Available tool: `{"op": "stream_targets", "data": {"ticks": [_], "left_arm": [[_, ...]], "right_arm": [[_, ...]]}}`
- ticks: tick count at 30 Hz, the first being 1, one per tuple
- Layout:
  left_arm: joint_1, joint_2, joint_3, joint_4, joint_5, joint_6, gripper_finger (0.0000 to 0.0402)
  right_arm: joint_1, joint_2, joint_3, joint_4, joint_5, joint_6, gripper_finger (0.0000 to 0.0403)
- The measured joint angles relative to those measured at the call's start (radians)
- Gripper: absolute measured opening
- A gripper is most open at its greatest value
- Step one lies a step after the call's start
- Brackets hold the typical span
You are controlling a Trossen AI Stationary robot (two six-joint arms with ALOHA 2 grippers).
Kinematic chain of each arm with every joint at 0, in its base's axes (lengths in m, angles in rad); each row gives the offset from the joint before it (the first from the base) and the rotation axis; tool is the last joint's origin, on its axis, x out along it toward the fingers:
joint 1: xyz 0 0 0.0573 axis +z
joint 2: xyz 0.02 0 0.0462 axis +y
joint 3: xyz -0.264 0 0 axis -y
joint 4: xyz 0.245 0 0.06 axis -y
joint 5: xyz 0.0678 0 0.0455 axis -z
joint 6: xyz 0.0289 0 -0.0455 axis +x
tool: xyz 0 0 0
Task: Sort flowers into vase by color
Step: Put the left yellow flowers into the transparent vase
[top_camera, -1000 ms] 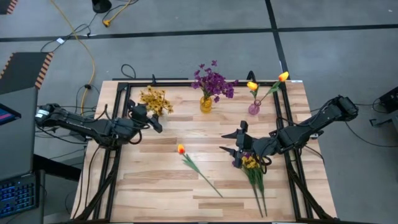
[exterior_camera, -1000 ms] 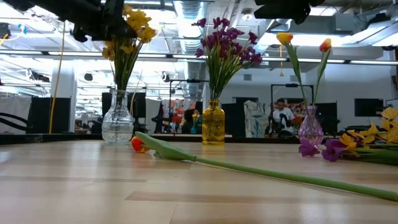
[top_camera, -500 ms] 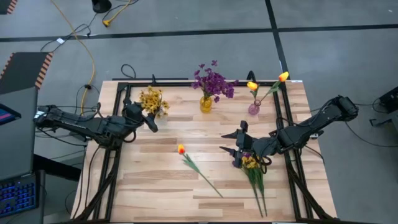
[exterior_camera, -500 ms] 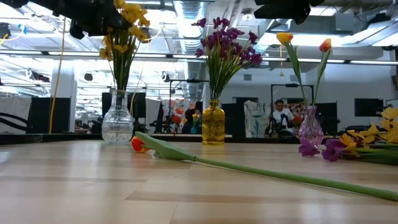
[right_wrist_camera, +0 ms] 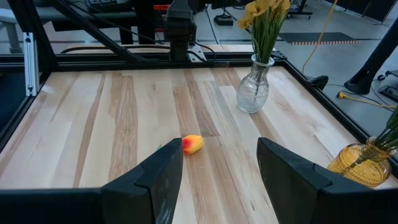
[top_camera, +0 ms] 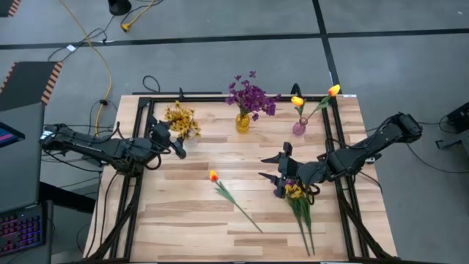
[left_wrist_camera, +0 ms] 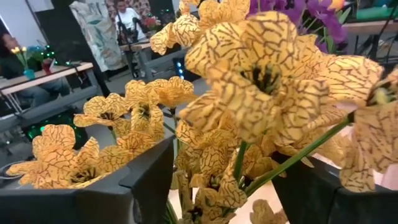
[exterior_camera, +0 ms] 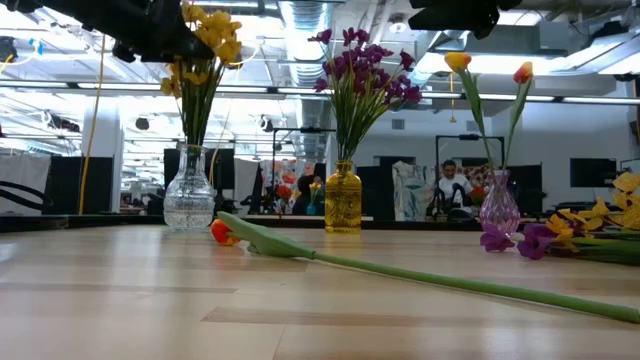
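On the tabletop (top_camera: 183, 213) your low view shows only parts of the arms; the high view shows more of them. Left pincer (top_camera: 178, 141), now wider than a second ago, stands open around the yellow bunch (top_camera: 181, 117) in the clear vase (exterior_camera: 189, 200). Right pincer (top_camera: 275, 167) hovers open, holding nothing, above the loose flowers (top_camera: 297, 198). A tulip (top_camera: 213, 176) lies between.

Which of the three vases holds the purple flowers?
The amber-yellow glass vase in the middle of the back row; the clear vase holds yellow blossoms, the pink vase tulips.
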Motion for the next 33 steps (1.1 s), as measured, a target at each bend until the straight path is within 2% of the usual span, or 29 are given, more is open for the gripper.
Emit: {"op": "stream_targets", "data": {"ticks": [9,15,21,33], "left_arm": [[0.000,-0.001,0.000,-0.002,0.005,-0.001,0.0284],[0.000,-0.004,0.000,-0.002,0.093,0.074,0.0286],[0.000,-0.007,0.000,-0.002,0.096,0.173,0.0286],[-0.009,-0.014,0.000,-0.005,0.097,0.243,0.0286]], "right_arm": [[0.000,0.000,0.000,0.000,0.000,0.000,0.0234],[0.000,0.000,0.000,0.000,0.000,0.000,0.0234],[0.000,0.000,0.000,0.000,0.000,0.000,0.0234],[0.000,0.000,0.000,0.000,0.000,0.002,0.0234]]}}
